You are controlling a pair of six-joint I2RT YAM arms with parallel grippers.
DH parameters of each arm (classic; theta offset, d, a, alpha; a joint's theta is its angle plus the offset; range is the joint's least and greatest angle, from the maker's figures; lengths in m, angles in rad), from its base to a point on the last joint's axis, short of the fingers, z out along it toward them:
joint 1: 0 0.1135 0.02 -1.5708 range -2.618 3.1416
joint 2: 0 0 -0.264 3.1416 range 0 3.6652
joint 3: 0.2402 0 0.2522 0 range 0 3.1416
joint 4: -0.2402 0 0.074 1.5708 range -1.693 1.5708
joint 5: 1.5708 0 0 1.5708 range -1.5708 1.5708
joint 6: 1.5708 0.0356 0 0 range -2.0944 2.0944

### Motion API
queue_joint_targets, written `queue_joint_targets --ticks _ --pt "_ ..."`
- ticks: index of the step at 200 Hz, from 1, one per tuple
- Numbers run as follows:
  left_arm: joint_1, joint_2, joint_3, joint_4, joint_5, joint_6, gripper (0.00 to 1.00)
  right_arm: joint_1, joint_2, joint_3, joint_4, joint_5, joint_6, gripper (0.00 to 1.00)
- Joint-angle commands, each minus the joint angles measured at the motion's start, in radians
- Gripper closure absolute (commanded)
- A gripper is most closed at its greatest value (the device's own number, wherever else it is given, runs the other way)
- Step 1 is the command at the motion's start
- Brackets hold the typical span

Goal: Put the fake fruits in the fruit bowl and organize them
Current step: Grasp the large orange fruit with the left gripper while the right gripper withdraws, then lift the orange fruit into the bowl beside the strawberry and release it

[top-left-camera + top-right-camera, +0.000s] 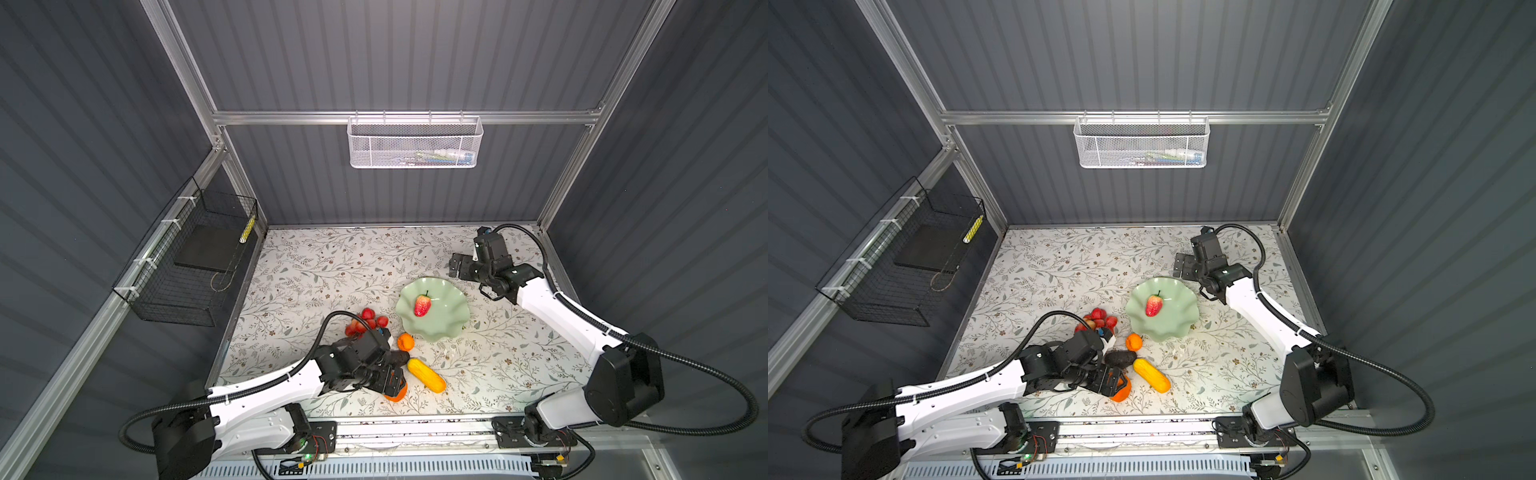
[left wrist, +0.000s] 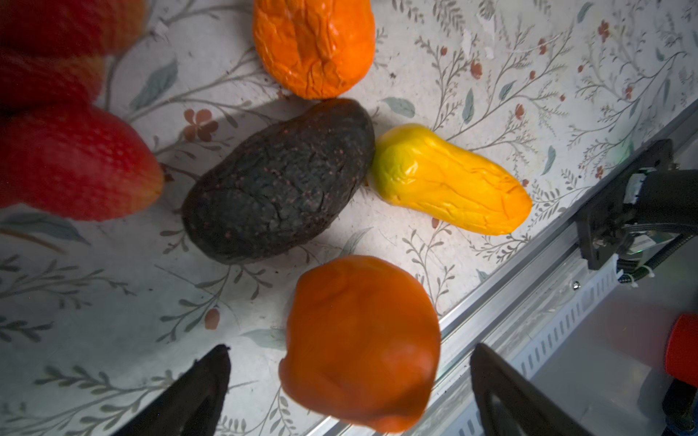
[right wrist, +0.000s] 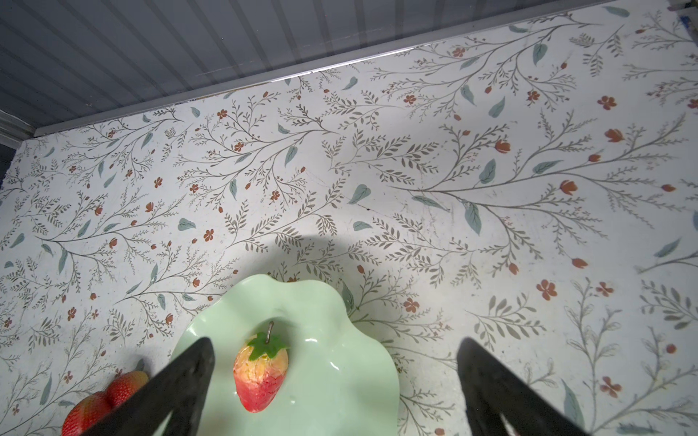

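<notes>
**Though the strawberry (image 1: 422, 306) is in, five wait**

While it lies in the bowl (image 1: 453, 322), berries (image 1: 365, 322), far orange (image 2: 313, 45), avocado (image 2: 279, 181) and yellow piece (image 2: 449, 181) sit near-left on the desk (image 1: 332, 266). Left gripper (image 2: 351, 351) gapes over the near orange (image 2: 359, 332); right gripper (image 3: 336, 343) hangs open, far right.

Near orange (image 1: 397, 397): partly covered by the left gripper (image 1: 392, 380) in both top views; a good part still shows.
Avocado (image 1: 401, 357): largely hidden behind the left wrist in a top view.
Red-berry bunch (image 2: 71, 162): blurred and cut by the frame edge in the left wrist view.
Fruit bowl (image 3: 340, 377): cut by the frame edge in the right wrist view.
White mesh basket (image 1: 415, 143): contents too small to tell.
</notes>
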Motion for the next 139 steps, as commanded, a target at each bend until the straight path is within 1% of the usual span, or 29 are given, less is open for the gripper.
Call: queue_joint_targets --ticks 1,12,28,34,57,69,89,104,117,127,139 --pt "-0.025 0.050 -0.021 0.059 0.018 -0.025 0.00 -0.009 -0.024 -0.017 0.017 -0.010 0.011 0.01" --pt "-0.035 0.070 -0.020 0.079 0.015 -0.033 0.01 -0.011 -0.025 -0.019 0.018 -0.013 0.012 0.01" --pt "-0.040 0.087 -0.011 0.086 0.007 -0.034 0.07 -0.014 -0.025 -0.024 0.021 -0.013 0.011 0.01" --pt "-0.040 0.089 -0.006 0.082 0.004 -0.033 0.11 -0.015 -0.025 -0.027 0.023 -0.014 0.011 0.01" --pt "-0.040 0.053 0.017 0.033 -0.027 -0.017 0.32 -0.020 -0.028 -0.037 0.030 -0.016 0.015 0.01" --pt "-0.040 0.019 0.049 -0.028 -0.039 0.045 0.38 -0.023 -0.028 -0.043 0.036 -0.020 0.018 0.01" --pt "-0.040 -0.028 0.173 -0.213 -0.122 0.179 0.43 -0.028 -0.026 -0.051 0.037 -0.025 0.017 0.01" --pt "-0.038 -0.023 0.282 -0.257 -0.166 0.272 0.43 -0.030 -0.031 -0.060 0.029 -0.032 0.007 0.01" --pt "-0.027 0.039 0.374 -0.252 -0.177 0.342 0.44 -0.032 -0.047 -0.076 0.020 -0.025 0.003 0.01" --pt "-0.011 0.119 0.439 -0.236 -0.177 0.394 0.45 -0.033 -0.070 -0.090 0.012 -0.019 -0.001 0.01" --pt "0.013 0.221 0.497 -0.177 -0.172 0.441 0.47 -0.034 -0.109 -0.115 0.006 -0.015 -0.008 0.01"
